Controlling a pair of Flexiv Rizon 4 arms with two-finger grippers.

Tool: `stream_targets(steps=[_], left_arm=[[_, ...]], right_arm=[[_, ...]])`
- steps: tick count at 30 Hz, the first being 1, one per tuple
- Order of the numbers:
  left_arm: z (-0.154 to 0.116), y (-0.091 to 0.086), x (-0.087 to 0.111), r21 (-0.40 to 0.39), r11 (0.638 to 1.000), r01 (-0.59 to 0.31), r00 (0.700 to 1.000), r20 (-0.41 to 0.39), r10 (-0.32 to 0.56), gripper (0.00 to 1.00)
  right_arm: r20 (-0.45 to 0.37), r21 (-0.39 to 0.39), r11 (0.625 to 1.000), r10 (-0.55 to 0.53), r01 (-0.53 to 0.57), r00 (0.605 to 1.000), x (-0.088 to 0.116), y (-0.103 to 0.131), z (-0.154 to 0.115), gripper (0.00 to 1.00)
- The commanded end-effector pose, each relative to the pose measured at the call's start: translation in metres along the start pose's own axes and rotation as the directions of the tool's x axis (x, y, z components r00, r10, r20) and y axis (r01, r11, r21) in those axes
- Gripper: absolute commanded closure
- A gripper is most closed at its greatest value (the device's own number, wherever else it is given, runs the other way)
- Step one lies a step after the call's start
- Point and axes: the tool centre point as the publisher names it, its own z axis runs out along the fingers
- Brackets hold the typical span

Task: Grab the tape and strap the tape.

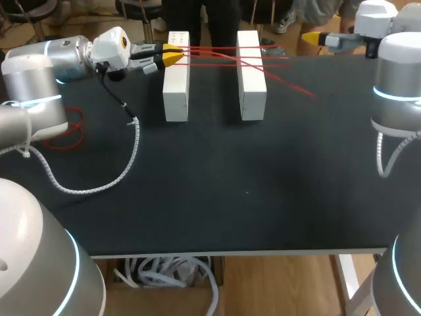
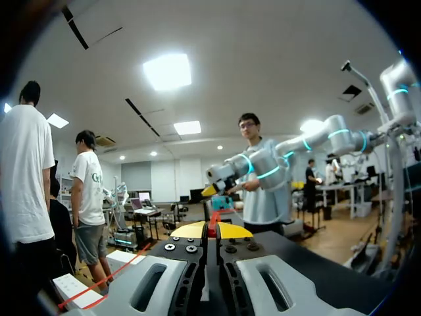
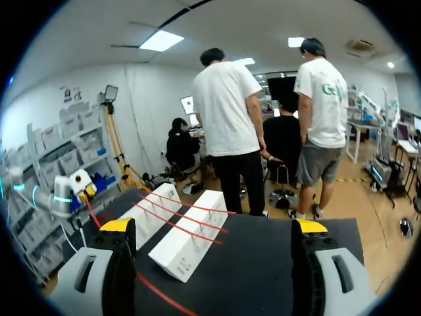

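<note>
Left gripper (image 1: 173, 58) has its yellow tips pinched together on the red tape (image 1: 289, 84). Right gripper (image 1: 313, 38) is spread wide, with the tape ahead of it.

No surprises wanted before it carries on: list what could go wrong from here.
1. The left gripper grips the red tape at the left white block; a hard pull may drag or tip it.
2. One strand trails loose past the right white block, and the right gripper is open and apart from it, so the strapping may slacken.
</note>
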Motion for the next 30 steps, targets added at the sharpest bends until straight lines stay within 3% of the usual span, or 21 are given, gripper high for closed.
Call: stream_targets(steps=[1,6,11,16,20,30], left_arm=[[0.000,0.001,-0.001,0.002,1.000,0.000,1.000,-0.002,0.000,1.00],[0.000,0.001,-0.001,0.002,1.000,0.000,1.000,-0.002,0.000,1.00],[0.000,0.001,-0.001,0.002,1.000,0.000,1.000,-0.002,0.000,1.00],[0.000,0.001,-0.001,0.002,1.000,0.000,1.000,-0.002,0.000,1.00],[0.000,0.001,-0.001,0.002,1.000,0.000,1.000,-0.002,0.000,1.00],[0.000,0.001,-0.001,0.002,1.000,0.000,1.000,-0.002,0.000,1.00]], right_arm=[[0.215,-0.288,0.943,0.234,-0.167,0.948,0.022,-0.008,-0.047,0.00],[0.315,-0.406,0.911,0.212,-0.071,0.925,0.043,-0.026,-0.064,0.00],[0.330,-0.483,0.875,0.223,-0.039,0.917,0.065,-0.046,-0.075,0.00],[0.341,-0.466,0.877,0.297,-0.114,0.892,0.078,-0.066,-0.074,0.00],[0.325,-0.500,0.848,0.369,-0.174,0.871,0.080,-0.069,-0.072,0.00],[0.316,-0.497,0.847,0.377,-0.186,0.871,0.079,-0.068,-0.074,0.00]])
